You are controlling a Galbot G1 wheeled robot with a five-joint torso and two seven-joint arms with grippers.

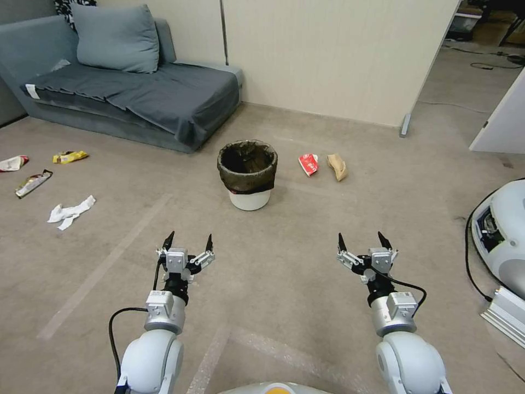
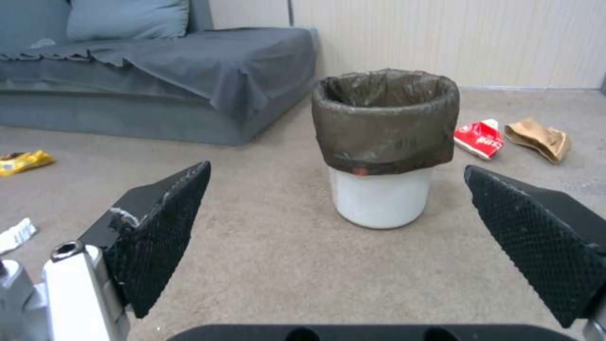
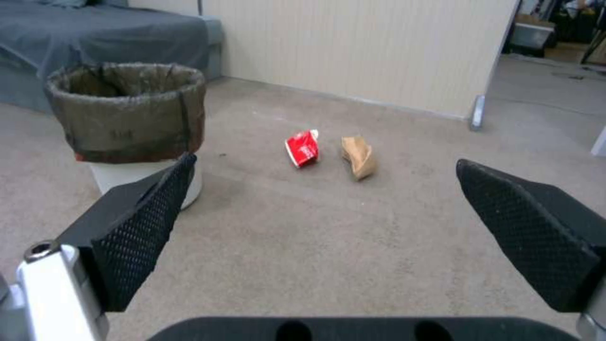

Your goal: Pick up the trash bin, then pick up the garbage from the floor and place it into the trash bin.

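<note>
Trash bin (image 1: pixel 247 175) upright on floor at 12 o'clock, ahead of both arms, near sofa (image 1: pixel 136 93). Left tool (image 1: pixel 189 241) and right tool (image 1: pixel 365 241) both released, jaws spread, well short of bin. Red cup (image 1: pixel 309 163) and tan bag (image 1: pixel 337 166) at bin's 3 o'clock; white tissue (image 1: pixel 70 212) and wrappers (image 1: pixel 49 167) at 9 o'clock

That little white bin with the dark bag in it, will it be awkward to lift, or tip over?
The trash bin looks like thin plastic, with no litter visible inside, so it is probably light. It narrows toward its base, so a sideways push might tip it. The bag folded over its rim looks loose and could slip under a pincer. Both pincers, left and right, hang open, short of it.
</note>
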